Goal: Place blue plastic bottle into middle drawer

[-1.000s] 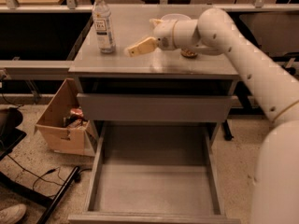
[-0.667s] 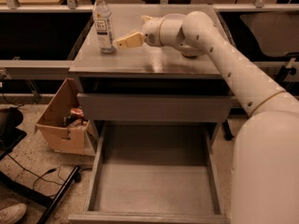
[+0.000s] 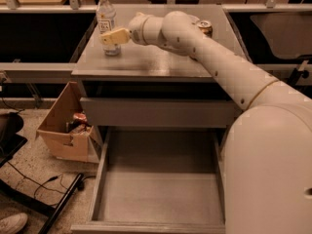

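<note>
The blue plastic bottle (image 3: 105, 14), clear with a white cap and a white-and-bluish label, stands upright at the back left of the cabinet top (image 3: 156, 62). My gripper (image 3: 112, 36) reaches in from the right and sits at the bottle's lower half, overlapping it in the view. The bottle still stands on the cabinet top. The middle drawer (image 3: 161, 191) is pulled out wide below, with a bare grey floor and low side walls.
A gold-brown drink can (image 3: 204, 27) stands at the back right of the top, partly hidden behind my arm. A closed drawer front (image 3: 156, 112) sits above the open drawer. A cardboard box (image 3: 66, 133) with clutter stands on the floor at the left.
My gripper has swept left across the cabinet top, from the middle to the bottle. The bottle and the drawer have not moved.
</note>
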Controlling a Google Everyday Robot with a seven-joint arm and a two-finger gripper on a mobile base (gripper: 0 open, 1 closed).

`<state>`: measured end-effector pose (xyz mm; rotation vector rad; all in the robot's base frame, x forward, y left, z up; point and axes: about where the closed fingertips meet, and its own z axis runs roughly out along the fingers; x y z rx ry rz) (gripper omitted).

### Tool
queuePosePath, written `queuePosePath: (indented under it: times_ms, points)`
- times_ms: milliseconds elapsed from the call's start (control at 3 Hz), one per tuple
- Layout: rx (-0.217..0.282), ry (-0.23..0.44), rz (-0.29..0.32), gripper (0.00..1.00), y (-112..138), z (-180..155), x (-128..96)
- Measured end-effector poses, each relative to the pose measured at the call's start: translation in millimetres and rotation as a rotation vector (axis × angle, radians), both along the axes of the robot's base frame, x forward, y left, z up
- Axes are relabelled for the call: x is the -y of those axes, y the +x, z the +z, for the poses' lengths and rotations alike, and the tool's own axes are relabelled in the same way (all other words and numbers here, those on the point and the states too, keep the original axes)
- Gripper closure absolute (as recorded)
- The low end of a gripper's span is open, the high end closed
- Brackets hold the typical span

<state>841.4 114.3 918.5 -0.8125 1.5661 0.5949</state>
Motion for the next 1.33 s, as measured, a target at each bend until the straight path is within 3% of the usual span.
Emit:
queuePosePath:
  times_ms: [333, 667, 1000, 1333]
  points:
    - [-0.005, 0.01, -0.028, 0.0, 0.8, 0.2, -18.6]
    - [-0.011, 0.037, -0.015, 0.03, 2.4, 0.4, -34.7]
    - [-0.011, 0.069, 0.036, 0.2, 8.6, -1.3, -53.5]
    - [-0.001, 0.077, 0.032, 0.43, 11.9, 6.2, -50.3]
